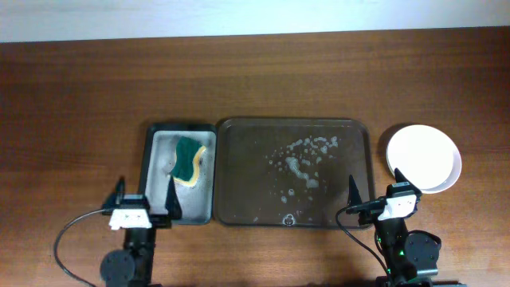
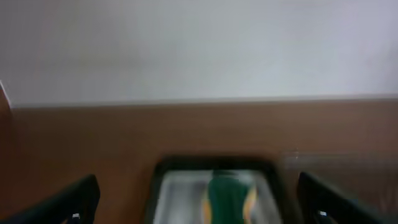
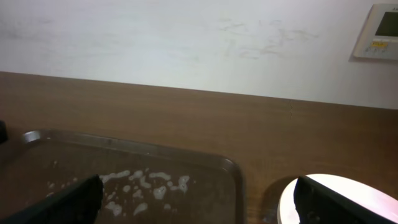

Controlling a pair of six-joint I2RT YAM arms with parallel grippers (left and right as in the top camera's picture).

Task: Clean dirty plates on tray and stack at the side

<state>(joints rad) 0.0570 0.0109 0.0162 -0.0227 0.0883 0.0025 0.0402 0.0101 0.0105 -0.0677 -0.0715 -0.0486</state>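
Note:
The dark brown tray (image 1: 239, 159) lies mid-table with white foam specks on its floor and no plates on it; it also shows in the right wrist view (image 3: 205, 165). A stack of white plates (image 1: 423, 157) sits on the table right of the tray, its edge seen in the right wrist view (image 3: 292, 199). The top plate looks plain white; how many plates lie under it is unclear. My left gripper (image 1: 147, 199) is open and empty at the front of the grey tray. My right gripper (image 1: 374, 191) is open and empty between the brown tray's front right corner and the plates.
A small grey tray with a black rim (image 1: 158, 191) sits left of the brown tray and holds a green and yellow sponge (image 1: 190, 159), also seen blurred in the left wrist view (image 2: 227, 196). A pale wall runs behind the table's far edge.

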